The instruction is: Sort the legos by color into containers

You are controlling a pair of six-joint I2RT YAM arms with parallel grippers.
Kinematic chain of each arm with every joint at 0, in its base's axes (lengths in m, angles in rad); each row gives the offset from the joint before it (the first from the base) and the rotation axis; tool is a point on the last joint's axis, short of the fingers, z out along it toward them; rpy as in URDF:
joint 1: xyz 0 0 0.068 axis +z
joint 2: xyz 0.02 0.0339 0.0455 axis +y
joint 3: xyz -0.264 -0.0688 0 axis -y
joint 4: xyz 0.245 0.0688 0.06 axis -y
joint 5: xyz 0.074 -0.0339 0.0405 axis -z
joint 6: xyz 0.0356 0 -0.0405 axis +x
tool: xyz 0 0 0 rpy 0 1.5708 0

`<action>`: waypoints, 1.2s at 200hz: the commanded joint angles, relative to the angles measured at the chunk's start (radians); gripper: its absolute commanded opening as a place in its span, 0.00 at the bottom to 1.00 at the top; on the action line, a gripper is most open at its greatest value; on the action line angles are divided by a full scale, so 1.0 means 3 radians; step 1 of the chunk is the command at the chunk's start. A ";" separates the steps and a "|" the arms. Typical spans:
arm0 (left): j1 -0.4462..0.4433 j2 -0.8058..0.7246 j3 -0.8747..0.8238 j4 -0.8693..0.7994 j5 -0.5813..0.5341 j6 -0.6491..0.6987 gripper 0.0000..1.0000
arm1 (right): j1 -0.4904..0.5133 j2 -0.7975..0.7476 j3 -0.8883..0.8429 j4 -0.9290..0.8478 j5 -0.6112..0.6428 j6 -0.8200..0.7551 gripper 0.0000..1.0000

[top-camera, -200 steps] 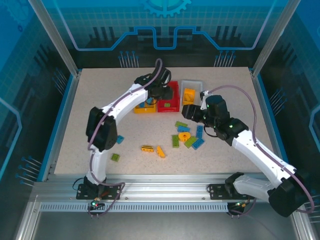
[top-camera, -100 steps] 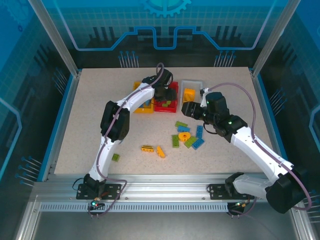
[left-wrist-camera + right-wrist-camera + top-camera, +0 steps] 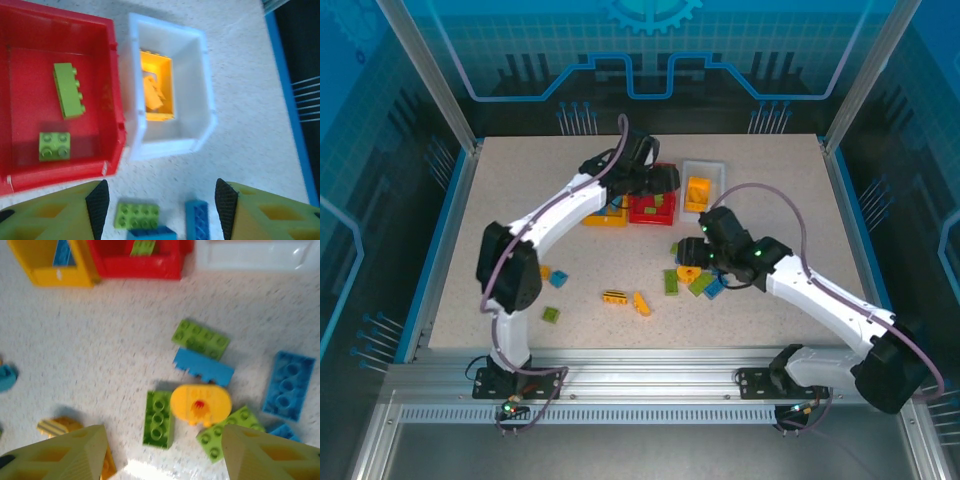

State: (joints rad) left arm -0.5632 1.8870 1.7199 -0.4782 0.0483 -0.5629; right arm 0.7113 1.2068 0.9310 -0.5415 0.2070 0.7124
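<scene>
Since a second ago the right tool (image 3: 160,452) has swung from the white bin (image 3: 206,100) to the loose legos (image 3: 200,340) in front of the red bin (image 3: 115,75), jaws spread, empty. The left tool (image 3: 161,205) hovers spread at the red bin's front edge. The bricks look light, hard and glossy, with studs on top. Pinching the green brick (image 3: 158,419) by its flat long sides seems best; the rounded yellow piece (image 3: 201,404) could slip.

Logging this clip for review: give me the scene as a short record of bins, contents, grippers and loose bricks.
red bin: two green bricks inside
white bin: yellow pieces inside
yellow bin: a blue brick inside
loose bricks: green, blue, one round yellow piece, on table
left gripper: open, empty, near red and white bins
right gripper: open, empty, above loose bricks
</scene>
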 commanded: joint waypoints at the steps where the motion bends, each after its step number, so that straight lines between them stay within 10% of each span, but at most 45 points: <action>1: -0.0107 -0.0684 -0.0543 0.0139 -0.0262 -0.0222 0.61 | 0.0440 0.0027 -0.0060 -0.0009 0.0213 0.0117 0.64; 46: -0.0119 -0.2308 -0.1864 -0.0237 -0.0802 -0.0622 0.60 | 0.1130 0.0794 0.0106 0.0366 0.0011 -0.0387 0.64; 109: -0.0115 -0.3849 -0.2601 -0.1113 -0.1012 -0.0966 0.59 | 0.1208 0.1783 0.0540 0.0152 -0.0070 -0.0489 0.56; 190: -0.0113 -0.3864 -0.2640 -0.1053 -0.0869 -0.0999 0.60 | 0.1131 0.1541 0.0629 -0.0147 0.0455 -0.0325 0.22; 240: -0.0132 -0.3156 -0.2445 -0.0383 -0.0420 -0.0816 0.60 | 0.0017 0.0987 0.0905 -0.0353 0.0451 -0.0628 0.20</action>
State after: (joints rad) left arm -0.6014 0.8394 0.9295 -0.7311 -0.1688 -0.8383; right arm 0.8753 1.5322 1.1286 -0.5991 0.3099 0.5774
